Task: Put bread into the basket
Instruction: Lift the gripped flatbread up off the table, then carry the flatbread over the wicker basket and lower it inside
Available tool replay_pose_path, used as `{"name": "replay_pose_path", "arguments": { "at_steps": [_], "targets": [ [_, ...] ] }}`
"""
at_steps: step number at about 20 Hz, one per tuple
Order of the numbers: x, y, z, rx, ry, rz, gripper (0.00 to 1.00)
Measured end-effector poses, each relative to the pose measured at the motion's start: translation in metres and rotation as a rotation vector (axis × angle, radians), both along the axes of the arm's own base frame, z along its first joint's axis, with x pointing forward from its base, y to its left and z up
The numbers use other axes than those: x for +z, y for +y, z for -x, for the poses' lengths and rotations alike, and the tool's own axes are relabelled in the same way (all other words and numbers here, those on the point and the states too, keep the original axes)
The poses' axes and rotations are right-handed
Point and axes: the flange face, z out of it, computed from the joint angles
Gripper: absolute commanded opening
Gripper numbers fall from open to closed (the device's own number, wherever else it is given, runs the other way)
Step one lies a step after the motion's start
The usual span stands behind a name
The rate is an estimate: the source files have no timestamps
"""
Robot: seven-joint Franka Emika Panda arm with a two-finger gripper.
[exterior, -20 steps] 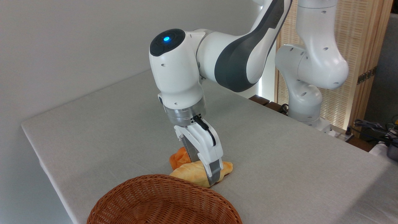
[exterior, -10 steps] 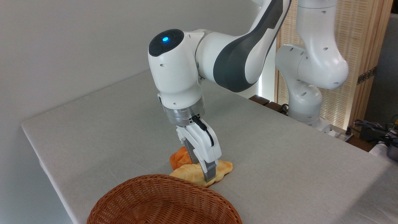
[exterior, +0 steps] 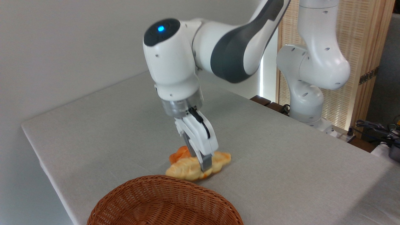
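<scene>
Clamping bread in gripper

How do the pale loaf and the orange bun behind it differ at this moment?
The bread is long, pale yellow with golden edges; the orange bun is smaller, rounder and deep orange. The gripper is clamped on the bread, while the bun is ungripped. The bread lies nearer the basket; the bun sits behind it, partly hidden. Both are outside the basket.

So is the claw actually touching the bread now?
Touching. The camera view shows the claw closed across the middle of the bread, its near finger pressed against the loaf beside the basket.
</scene>
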Motion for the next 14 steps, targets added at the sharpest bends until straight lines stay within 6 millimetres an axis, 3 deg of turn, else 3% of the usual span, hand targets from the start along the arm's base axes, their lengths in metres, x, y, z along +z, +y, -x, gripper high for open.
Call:
{"name": "replay_pose_path", "arguments": {
  "at_steps": [6, 11, 14],
  "targets": [
    [0.048, -0.035, 0.01, -0.087, 0.018, 0.018, 0.48],
    [0.08, -0.031, 0.002, -0.077, -0.09, 0.013, 0.48],
    [0.088, -0.023, -0.01, -0.039, -0.184, 0.004, 0.54]
  ]
}}
